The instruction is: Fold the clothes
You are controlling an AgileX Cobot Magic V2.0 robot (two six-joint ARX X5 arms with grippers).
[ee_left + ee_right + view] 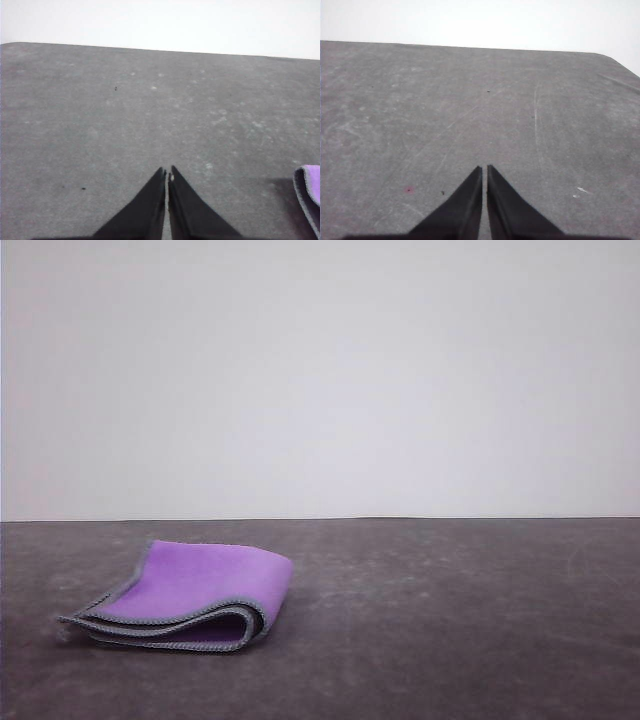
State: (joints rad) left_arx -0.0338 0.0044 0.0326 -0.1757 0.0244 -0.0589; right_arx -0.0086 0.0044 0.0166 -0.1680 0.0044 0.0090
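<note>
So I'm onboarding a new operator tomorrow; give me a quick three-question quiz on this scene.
1. True or false: the cloth lies spread out flat in a single layer.
2. Which colour faces up on the cloth? A) grey-blue B) purple C) white
3. How do the jaws of the left gripper and right gripper stand, and do they hold anything?

Key:
1. False; it lies folded in layers on the table.
2. B.
3. Both shut, holding nothing.
</note>
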